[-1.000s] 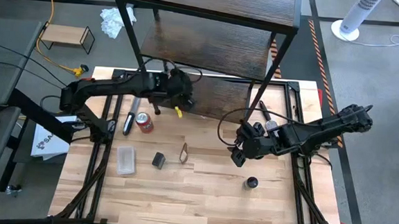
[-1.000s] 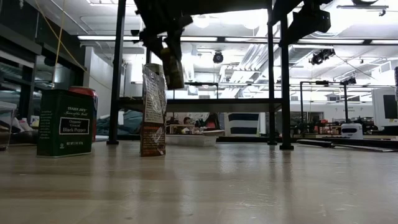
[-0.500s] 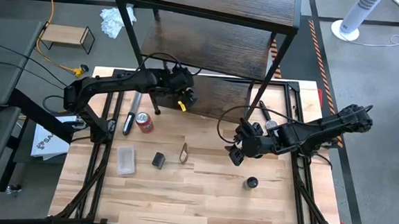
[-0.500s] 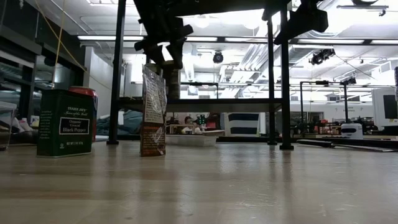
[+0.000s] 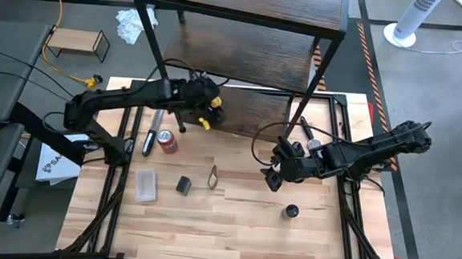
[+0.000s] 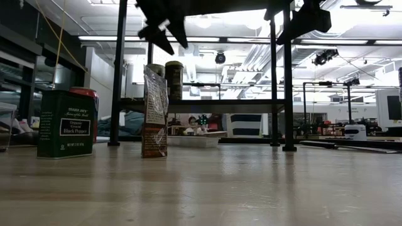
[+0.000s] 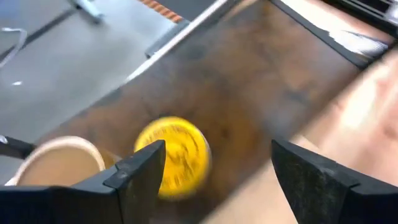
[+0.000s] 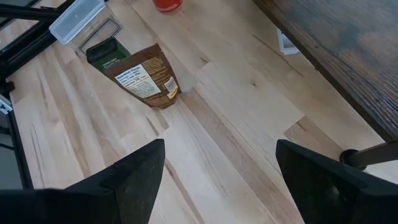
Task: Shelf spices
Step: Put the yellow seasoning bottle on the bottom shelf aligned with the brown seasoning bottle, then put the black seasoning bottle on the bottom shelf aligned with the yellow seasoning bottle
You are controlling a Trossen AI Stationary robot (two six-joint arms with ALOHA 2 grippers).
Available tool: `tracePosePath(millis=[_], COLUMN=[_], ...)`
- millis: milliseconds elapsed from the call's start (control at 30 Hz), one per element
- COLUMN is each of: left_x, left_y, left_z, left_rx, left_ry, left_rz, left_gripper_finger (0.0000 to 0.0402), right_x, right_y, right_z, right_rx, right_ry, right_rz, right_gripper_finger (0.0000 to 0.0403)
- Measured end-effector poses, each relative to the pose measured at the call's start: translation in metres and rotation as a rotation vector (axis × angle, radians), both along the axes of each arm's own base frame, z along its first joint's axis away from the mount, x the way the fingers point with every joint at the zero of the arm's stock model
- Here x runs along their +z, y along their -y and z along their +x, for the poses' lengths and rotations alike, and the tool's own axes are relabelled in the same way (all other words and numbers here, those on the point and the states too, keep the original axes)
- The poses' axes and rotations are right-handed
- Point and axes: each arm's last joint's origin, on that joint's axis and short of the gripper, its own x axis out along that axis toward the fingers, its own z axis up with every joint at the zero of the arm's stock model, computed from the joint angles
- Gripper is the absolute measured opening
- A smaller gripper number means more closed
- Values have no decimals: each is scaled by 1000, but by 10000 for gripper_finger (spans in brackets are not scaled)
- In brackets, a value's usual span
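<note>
Now open above the shelf's lowest board: left gripper [image 5: 203, 105], fingers spread, holding nothing.
Just beneath it, standing on the shelf [image 5: 256, 115] board, yellow-lidded jar [image 7: 176, 156] (tan-lidded jar [image 7: 56, 162] right beside). Over mid-table, right gripper [image 5: 270, 178], fingers likewise apart and empty. Left on the table [image 5: 233, 234]: black box [image 5: 183, 185], brown pouch [image 8: 145, 78], dark jar [image 5: 291, 211].

On the shelf [image 5: 240, 114] bottom board stands a jar [image 5: 214, 103], near its left end; the can [image 5: 167, 142] (on the table [image 5: 241, 226]) sits just before the shelf.
</note>
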Motion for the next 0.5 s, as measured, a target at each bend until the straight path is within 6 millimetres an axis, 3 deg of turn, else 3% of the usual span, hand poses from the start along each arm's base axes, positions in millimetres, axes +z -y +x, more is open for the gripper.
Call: tracePosePath(millis=[167,367,500], left_x=[10,21,18], left_y=[34,67,98], left_z=[-15,-27,-36], left_rx=[-103,-104,-173], left_ry=[-53,-23,-78], left_rz=[-14,28,2], left_gripper_finger=[288,288,288], right_x=[0,0,0], right_y=[0,1,0], right_z=[0,0,0], right_rx=[-2,-11,6], right_ry=[0,5,-2], right_rz=[-5,-26,-6], right_gripper_finger=[304,304,304])
